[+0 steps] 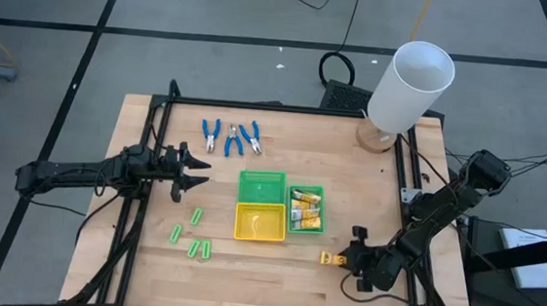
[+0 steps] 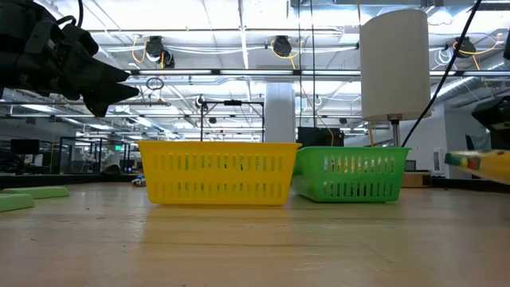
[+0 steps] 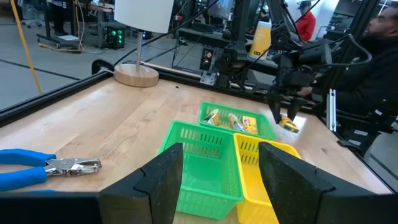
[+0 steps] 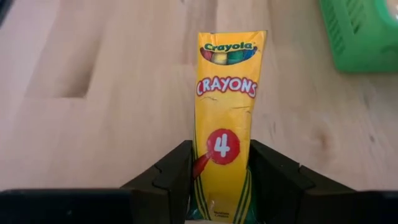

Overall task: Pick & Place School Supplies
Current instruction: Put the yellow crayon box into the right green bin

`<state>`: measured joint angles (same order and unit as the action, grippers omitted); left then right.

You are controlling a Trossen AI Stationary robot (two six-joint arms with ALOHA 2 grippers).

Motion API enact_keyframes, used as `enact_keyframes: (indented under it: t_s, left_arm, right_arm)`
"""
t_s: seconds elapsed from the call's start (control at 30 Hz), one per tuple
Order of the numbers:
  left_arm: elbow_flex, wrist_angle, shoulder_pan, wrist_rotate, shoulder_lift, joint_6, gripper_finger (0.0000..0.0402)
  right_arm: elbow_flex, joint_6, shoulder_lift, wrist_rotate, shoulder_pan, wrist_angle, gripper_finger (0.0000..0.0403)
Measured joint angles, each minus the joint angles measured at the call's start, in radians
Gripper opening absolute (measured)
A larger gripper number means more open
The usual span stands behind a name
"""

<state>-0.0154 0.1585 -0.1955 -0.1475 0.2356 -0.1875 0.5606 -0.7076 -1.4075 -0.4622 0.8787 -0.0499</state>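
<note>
My right gripper is near the table's near right corner, shut on a yellow crayon packet, which also shows in the high view and at the low view's right edge. Several more packets lie in the small green tray. My left gripper hovers open left of the trays, pointing at them. Three blue-handled pliers lie flat near the far edge. Several light-green sticks lie on the wood below the left gripper. My right gripper pinches the crayon packet by its bottom end between the two fingers. The fingers reach in slanting down from the table's right side and lie along the packet. The packet sticks out forward past the fingertips toward the table's left, lifted clear of the wood.
A green tray, a yellow tray and the small green tray stand together mid-table. A big white cylinder on a wooden foot stands at the far right corner. Bare wood lies along the near edge. People show beyond the table.
</note>
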Motion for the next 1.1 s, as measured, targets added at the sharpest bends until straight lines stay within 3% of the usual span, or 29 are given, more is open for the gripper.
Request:
enact_keyframes:
  t_s: [0.4,1.1]
  left_arm:
    - [0.000,0.002,0.000,0.000,0.000,0.000,0.0214]
    - [0.000,0.002,0.000,0.000,0.000,0.000,0.0214]
  right_arm:
    - [0.001,0.144,0.001,-0.010,-0.018,0.166,0.0141]
    - [0.002,0.400,0.002,-0.009,-0.168,0.369,0.0141]
